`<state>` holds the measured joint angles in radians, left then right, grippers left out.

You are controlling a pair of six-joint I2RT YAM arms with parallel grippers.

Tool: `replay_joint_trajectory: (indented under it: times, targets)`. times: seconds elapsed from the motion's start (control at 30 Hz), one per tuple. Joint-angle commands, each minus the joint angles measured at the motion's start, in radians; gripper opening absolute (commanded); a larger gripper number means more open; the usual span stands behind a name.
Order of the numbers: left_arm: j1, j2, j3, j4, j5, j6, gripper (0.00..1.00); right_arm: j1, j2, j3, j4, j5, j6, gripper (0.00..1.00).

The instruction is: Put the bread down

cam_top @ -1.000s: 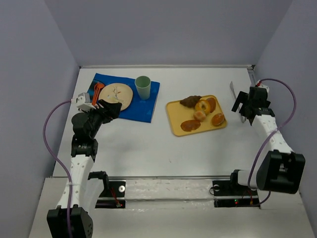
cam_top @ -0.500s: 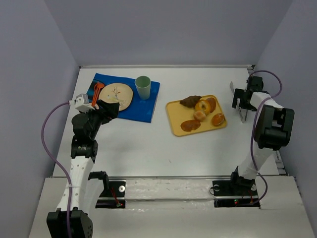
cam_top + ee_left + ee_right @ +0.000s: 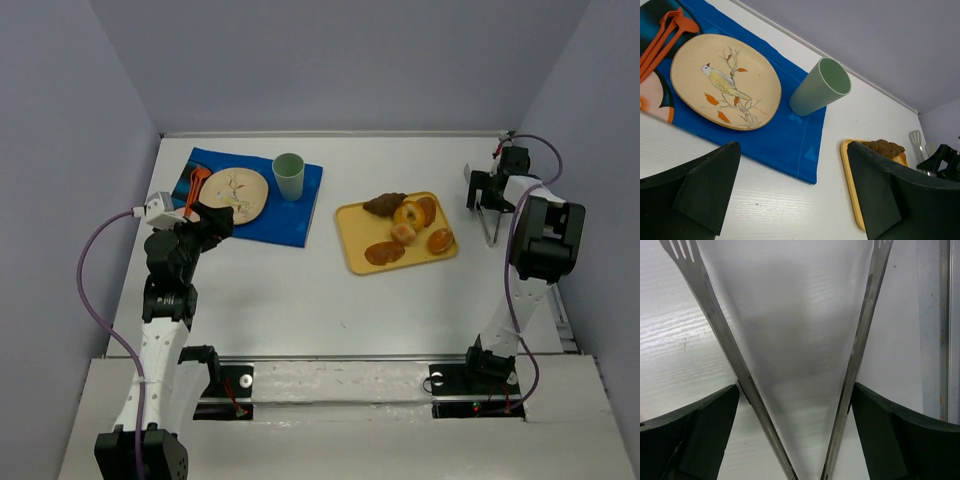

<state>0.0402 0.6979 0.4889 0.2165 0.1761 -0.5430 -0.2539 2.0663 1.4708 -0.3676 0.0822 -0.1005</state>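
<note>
Bread sits on the tray; my right claw gapes wide astride the tongs, so I'd centre, then squeeze gently.

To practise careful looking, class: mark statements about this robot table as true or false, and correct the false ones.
1. The green cup stands upright on the blue mat. True.
2. The bread lies on the bird plate. False: it lies on the yellow tray among the other pastries, and the plate is bare.
3. The right gripper has its fingers either side of the metal tongs. True.
4. The left gripper holds an orange utensil. False: it is open and empty, and the orange utensils lie beside the plate.
</note>
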Motion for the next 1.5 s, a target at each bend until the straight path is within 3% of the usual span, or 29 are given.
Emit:
replay_joint_trajectory:
  times: [0.0,0.07,0.17,0.37,0.6,0.77,1.0,1.23,1.47]
  targets:
    - [-0.003,-0.017,0.048,0.009,-0.042,0.011,0.99,0.002,0.032,0.016,-0.004,0.025,0.005,0.78]
    - [-0.005,-0.020,0.051,0.001,-0.062,0.014,0.99,0.002,0.008,0.008,-0.005,-0.001,0.015,0.58]
    - [-0.005,-0.026,0.056,-0.017,-0.081,0.014,0.99,0.002,-0.052,-0.007,-0.005,-0.064,0.021,0.37]
    - [-0.003,-0.060,0.051,-0.028,-0.090,0.011,0.99,0.002,-0.201,-0.081,-0.010,-0.139,0.070,0.26]
    - [-0.005,-0.060,0.048,-0.022,-0.066,0.000,0.99,0.002,-0.523,-0.213,-0.059,-0.205,0.153,0.27]
    - [-0.003,-0.061,0.046,-0.017,-0.059,-0.009,0.99,0.002,-0.737,-0.322,-0.122,-0.377,0.268,0.30]
    - [-0.005,-0.061,0.042,-0.014,-0.047,-0.023,0.99,0.105,-0.998,-0.544,-0.156,-0.487,0.332,0.38]
    - [-0.005,-0.049,0.043,-0.006,-0.020,-0.026,0.99,0.211,-1.026,-0.544,-0.237,-0.556,0.321,0.44]
    - [-0.005,-0.071,0.040,-0.017,-0.039,-0.028,0.99,0.265,-0.977,-0.520,-0.315,-0.496,0.326,0.55]
